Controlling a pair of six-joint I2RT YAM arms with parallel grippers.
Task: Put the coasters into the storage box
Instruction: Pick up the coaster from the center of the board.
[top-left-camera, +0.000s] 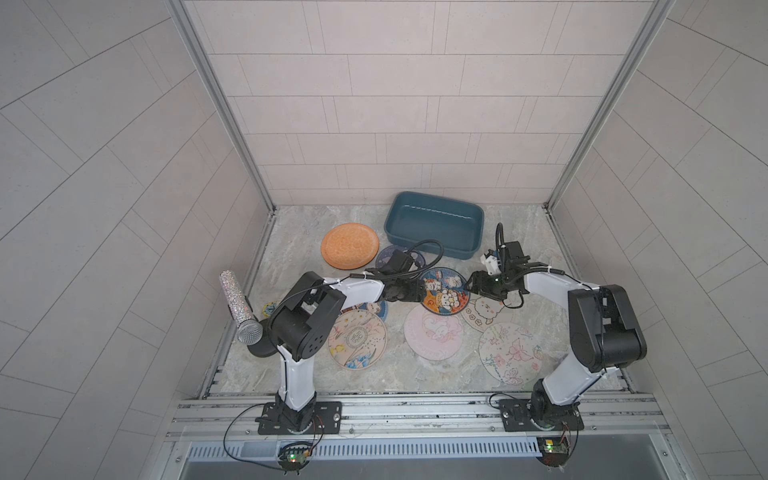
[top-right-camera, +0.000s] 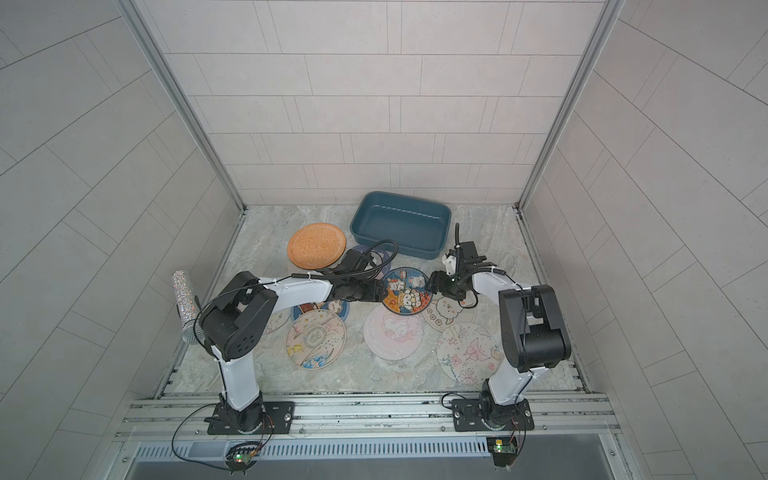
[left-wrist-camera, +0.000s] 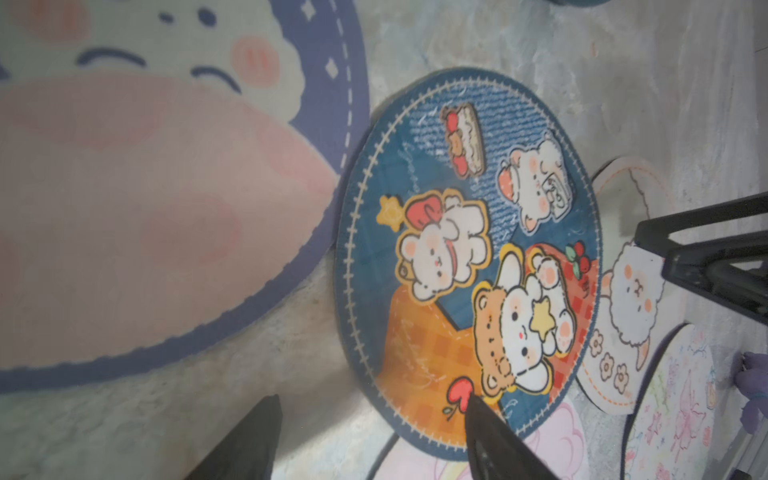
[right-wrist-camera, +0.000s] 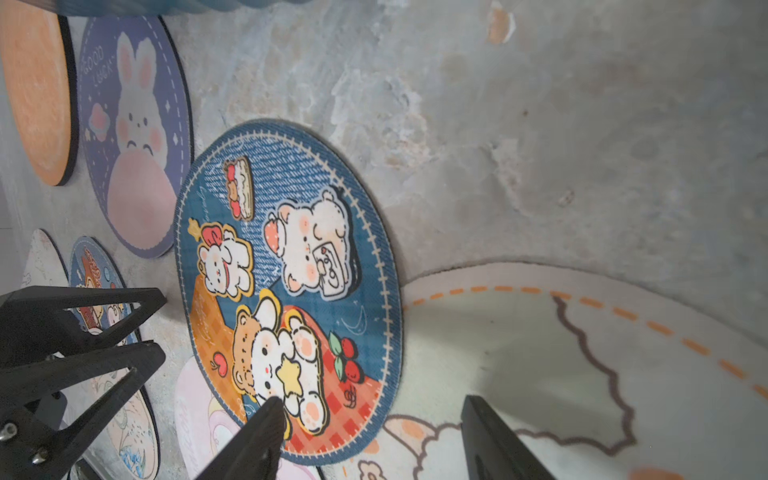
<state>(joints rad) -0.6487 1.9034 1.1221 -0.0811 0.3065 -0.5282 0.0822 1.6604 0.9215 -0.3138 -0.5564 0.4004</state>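
Empty, part-open: left gripper (left-wrist-camera: 370, 401) and right gripper (right-wrist-camera: 372, 401), either side of bear coaster (top-left-camera: 444, 296). Thin, light, probably limp; pinch its rim.

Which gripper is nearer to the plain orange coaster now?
Left. The left gripper is at the edge of the bear coaster that faces the orange coaster. The right gripper is across the bear coaster, at its far edge by the sheep coaster.

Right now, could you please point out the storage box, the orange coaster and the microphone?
storage box (top-left-camera: 432, 226), in a top view, bare inner floor.
orange coaster (top-left-camera: 350, 245), in a top view, centre.
microphone (top-left-camera: 235, 297), in a top view, glitter handle.
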